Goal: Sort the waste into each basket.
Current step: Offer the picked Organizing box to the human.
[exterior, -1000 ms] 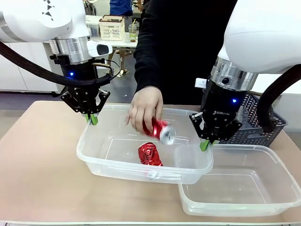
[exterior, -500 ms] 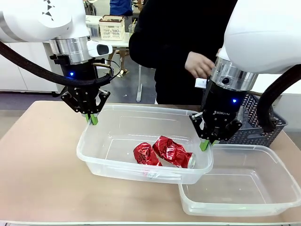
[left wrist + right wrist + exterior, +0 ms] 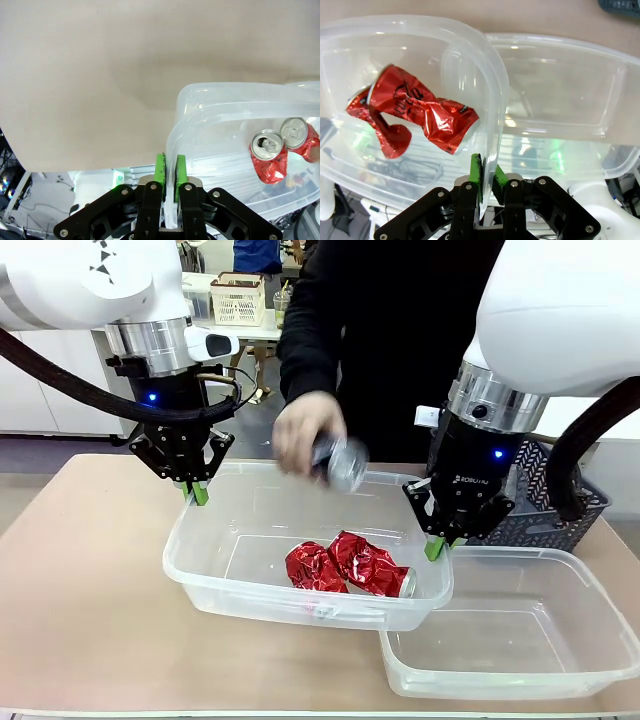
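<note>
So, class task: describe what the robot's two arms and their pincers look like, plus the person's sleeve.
Both arms are glossy white with silver wrist rings, black cables and a small blue light. The left pincer and right pincer are black with bright green pads; the right one carries white lettering. The person's sleeve is black.

The left tub [image 3: 200, 570] and right tub [image 3: 600, 660] are clear, glossy, smooth plastic. Two crushed cans [image 3: 345, 566] in the left tub are crinkled, shiny red metal with silver ends. The table [image 3: 80, 600] is matt, smooth tan. The far right basket [image 3: 575, 508] is dull dark grey slotted plastic.
</note>
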Tool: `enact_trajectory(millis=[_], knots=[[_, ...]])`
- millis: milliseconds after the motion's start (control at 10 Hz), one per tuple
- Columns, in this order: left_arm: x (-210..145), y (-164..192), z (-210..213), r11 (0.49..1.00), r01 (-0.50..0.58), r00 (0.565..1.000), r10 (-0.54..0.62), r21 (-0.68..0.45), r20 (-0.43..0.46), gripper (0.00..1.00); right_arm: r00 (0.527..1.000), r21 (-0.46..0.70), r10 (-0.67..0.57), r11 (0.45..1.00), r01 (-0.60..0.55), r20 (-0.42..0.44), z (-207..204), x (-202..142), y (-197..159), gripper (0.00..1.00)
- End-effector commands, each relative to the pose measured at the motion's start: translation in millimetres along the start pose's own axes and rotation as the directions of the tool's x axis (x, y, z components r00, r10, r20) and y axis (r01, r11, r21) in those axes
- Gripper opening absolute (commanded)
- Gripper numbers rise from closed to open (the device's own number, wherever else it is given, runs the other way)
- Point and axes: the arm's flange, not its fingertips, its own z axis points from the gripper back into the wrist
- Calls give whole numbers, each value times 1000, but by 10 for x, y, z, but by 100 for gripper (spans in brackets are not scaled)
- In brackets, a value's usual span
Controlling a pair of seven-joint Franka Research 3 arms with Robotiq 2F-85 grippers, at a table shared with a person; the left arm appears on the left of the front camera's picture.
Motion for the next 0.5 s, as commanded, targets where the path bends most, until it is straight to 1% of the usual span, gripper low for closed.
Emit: enact_trajectory(millis=[0, 400], knots=[[0, -20, 35, 1000, 0, 1000, 0, -3, 1, 10, 999, -6, 33, 999, -33, 0, 43, 9, -6, 8], [0, -20, 35, 1000, 0, 1000, 0, -3, 1, 10, 999, -6, 33, 999, -33, 0, 43, 9, -6, 8]])
